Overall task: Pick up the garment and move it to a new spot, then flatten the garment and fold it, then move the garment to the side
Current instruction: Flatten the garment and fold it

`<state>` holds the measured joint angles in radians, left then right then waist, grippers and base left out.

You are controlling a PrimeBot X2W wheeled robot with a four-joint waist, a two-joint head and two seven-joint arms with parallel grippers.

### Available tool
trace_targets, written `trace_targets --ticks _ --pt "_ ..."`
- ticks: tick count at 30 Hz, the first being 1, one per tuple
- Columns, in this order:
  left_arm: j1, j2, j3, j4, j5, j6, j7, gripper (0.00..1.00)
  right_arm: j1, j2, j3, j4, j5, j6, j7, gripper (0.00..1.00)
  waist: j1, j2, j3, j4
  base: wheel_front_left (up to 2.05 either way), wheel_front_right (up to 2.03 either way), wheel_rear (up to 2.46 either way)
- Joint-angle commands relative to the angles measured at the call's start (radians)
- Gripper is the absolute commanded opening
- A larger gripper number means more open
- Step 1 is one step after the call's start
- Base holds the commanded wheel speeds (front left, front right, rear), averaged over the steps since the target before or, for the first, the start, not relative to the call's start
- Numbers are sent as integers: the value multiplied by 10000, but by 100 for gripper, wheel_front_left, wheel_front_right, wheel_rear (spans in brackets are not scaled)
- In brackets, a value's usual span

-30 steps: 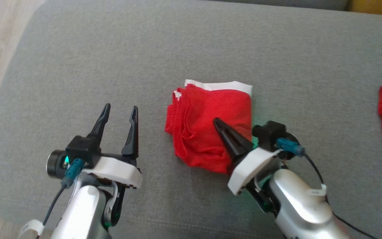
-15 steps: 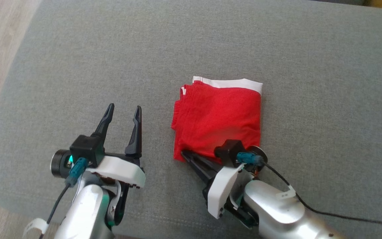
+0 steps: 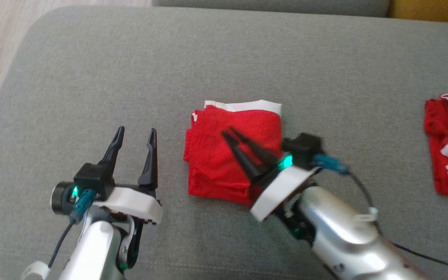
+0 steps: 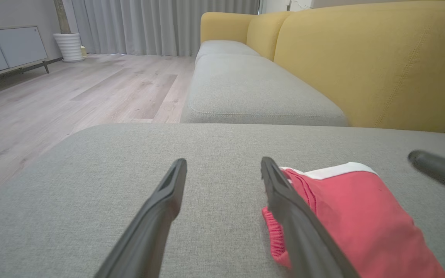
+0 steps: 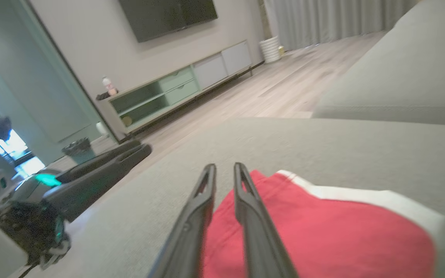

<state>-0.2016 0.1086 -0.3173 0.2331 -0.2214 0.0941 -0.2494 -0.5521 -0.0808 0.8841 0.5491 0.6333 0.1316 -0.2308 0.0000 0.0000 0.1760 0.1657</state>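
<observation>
The garment (image 3: 208, 163) (image 4: 354, 208) (image 5: 323, 231) is red cloth folded into a rough square. A white band runs along its far edge, and layered, slightly rumpled folds show on its left side. It lies flat near the middle of the grey seat cushion (image 3: 91, 77), just to the right of my left end effector (image 3: 136, 130) (image 4: 223, 161).

That left end effector has its fingers spread wide with nothing between them. My right end effector (image 3: 229, 132) (image 5: 223, 166) reaches over the garment's near right part. Its fingers are drawn almost together, with only a thin slit between them, and they grip no cloth. I cannot tell whether the tips touch the fabric.

Well apart, at the cushion's right edge, lies a second red garment with white stripes (image 3: 447, 151). Behind the cushion rises a yellow backrest (image 4: 361, 58). Beyond it I see pale wood floor (image 4: 72, 88), grey curtains (image 4: 160, 23), a white ribbed pot (image 4: 68, 46), a low cabinet (image 5: 191, 81) and a dark screen on the wall (image 5: 168, 13).
</observation>
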Motion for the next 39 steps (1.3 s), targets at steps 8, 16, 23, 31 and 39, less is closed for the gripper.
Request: trace_targets --ticks 8,16,23,31,39 --pt "205 426 429 -596 -58 179 -117 100 1693 -545 -4087 -1737 -1834 -9 -185 100 0 0 -503 -624 0 0 0" --pt "695 655 414 -952 -38 308 -40 100 3591 -429 -7362 -3457 -3717 -9 952 100 0 0 -946 -926 0 0 0" --pt "1379 840 280 -1250 -83 352 189 100 5308 -68 -8288 -5053 -4297 -9 2007 100 0 0 -1587 -1053 0 0 0" --pt "2061 988 215 -1496 -97 541 374 100 6403 162 -8500 -6004 -4470 -9 2491 100 0 0 -2051 -1123 0 0 0" --pt "2378 1150 259 -1757 -86 718 477 100 6714 245 -8689 -6452 -4548 -9 2654 100 0 0 -2295 -1097 0 0 0"
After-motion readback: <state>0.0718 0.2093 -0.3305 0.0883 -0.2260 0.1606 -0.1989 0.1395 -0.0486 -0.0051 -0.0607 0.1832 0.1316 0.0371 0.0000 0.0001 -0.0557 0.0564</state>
